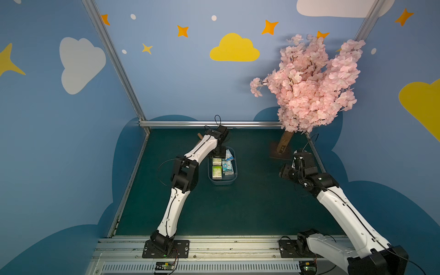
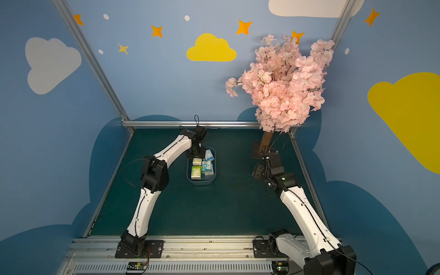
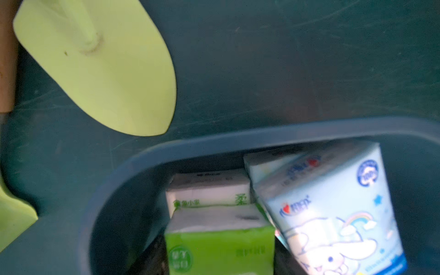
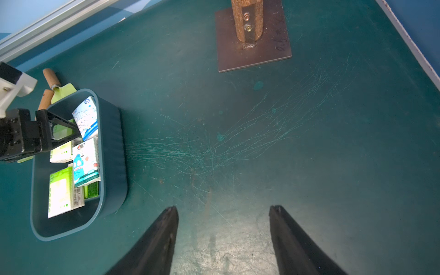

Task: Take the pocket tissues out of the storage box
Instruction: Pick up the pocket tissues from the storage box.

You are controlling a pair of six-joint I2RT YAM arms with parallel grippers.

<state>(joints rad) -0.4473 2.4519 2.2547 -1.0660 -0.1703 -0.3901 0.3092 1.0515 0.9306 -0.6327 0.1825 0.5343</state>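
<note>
Presently the left gripper (image 1: 219, 155) is hanging in the far end of the storage box (image 4: 114, 152) among the pocket tissues (image 4: 87, 162), likely for a pick, its closure undeterminable, while the right gripper (image 4: 223, 207) is hovering well clear of it, jaws apart, empty.

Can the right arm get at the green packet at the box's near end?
Probably yes. The green packet lies uncovered at the near end of the storage box, the left gripper is at its far end, and only bare mat separates the open right gripper from it.
</note>
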